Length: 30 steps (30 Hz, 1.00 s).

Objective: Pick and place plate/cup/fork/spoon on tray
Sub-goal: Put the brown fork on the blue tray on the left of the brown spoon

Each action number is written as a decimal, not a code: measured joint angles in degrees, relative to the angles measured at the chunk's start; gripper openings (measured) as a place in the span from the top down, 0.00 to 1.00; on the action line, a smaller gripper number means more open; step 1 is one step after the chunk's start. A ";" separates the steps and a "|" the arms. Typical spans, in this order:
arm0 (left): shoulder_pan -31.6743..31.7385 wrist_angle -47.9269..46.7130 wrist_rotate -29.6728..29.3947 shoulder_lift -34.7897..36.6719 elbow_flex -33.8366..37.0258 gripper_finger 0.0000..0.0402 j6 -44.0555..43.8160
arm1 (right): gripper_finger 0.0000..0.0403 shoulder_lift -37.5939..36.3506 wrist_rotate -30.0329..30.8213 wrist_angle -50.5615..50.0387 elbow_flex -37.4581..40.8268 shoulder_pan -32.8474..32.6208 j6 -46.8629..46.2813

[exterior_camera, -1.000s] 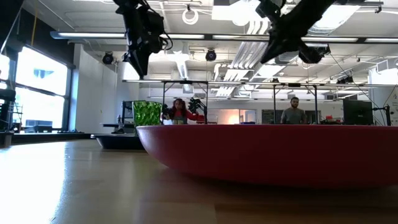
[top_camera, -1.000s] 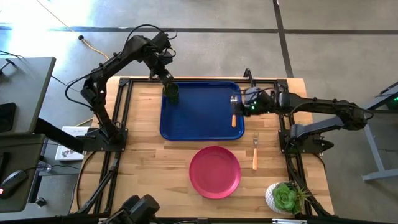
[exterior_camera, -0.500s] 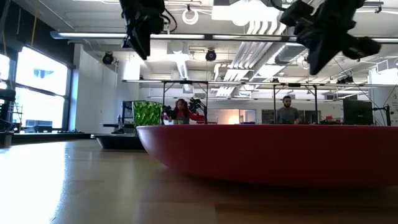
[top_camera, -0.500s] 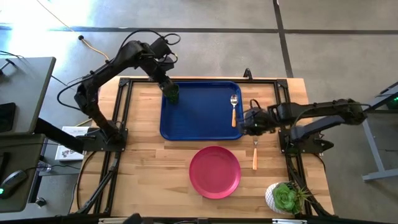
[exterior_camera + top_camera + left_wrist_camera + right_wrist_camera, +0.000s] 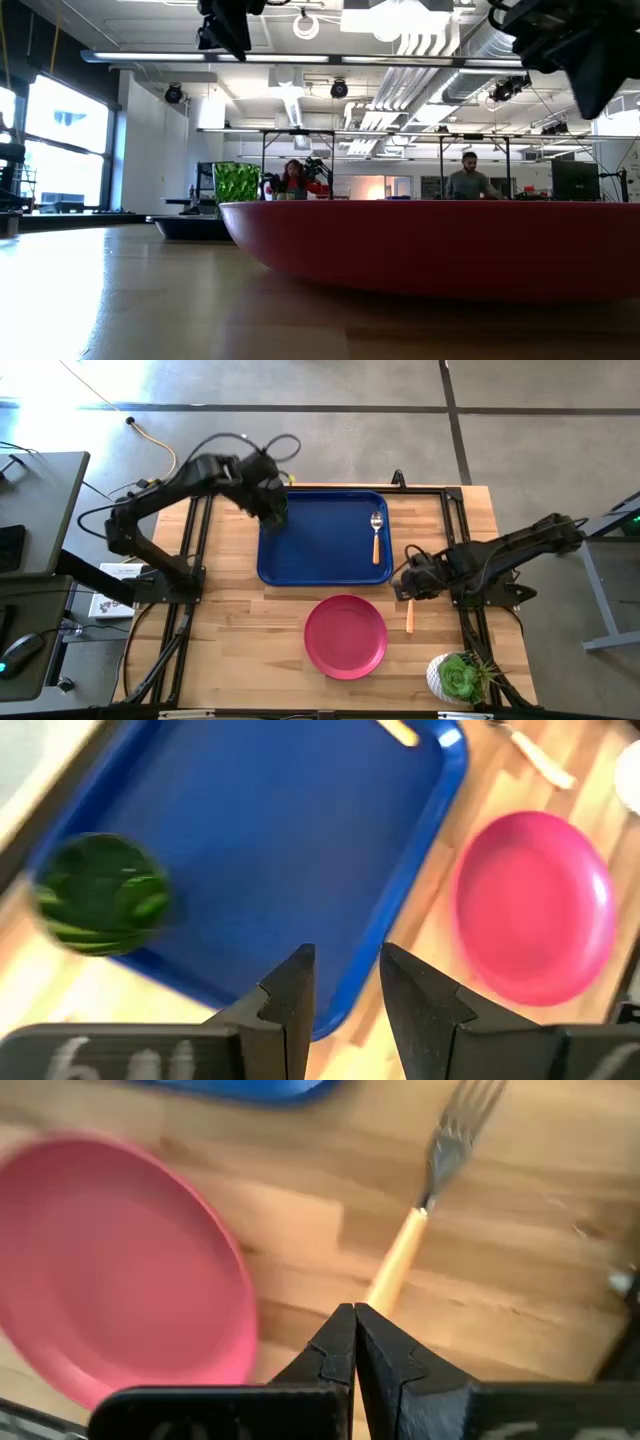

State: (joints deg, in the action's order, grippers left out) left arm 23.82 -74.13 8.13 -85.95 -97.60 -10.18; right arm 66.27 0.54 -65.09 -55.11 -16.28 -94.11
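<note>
Right hand [image 5: 354, 1342], fingers pressed together and empty, hung above the fork [image 5: 425, 1215] on the counter [image 5: 250, 640] beside the plate [image 5: 345, 636]. I judged I should part them, straddle the orange handle, then descend. My left hand [image 5: 342, 992], slightly parted, hovered over the tray [image 5: 320, 550] near the cup [image 5: 100, 905].

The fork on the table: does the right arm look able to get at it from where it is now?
Probably yes. The right gripper hovers over the fork, fingers shut, with only bare wood around the handle. The plate lies apart, so nothing blocks the way; it would need to open first.
</note>
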 joint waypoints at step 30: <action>-22.48 8.22 -16.47 8.22 15.26 0.74 -15.94 | 0.96 8.42 -5.06 0.34 0.00 -13.15 -10.80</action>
State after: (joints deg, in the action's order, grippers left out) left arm 1.34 -65.91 -8.33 -77.73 -82.34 -26.12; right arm 74.70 -4.52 -64.75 -55.11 -29.43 -104.91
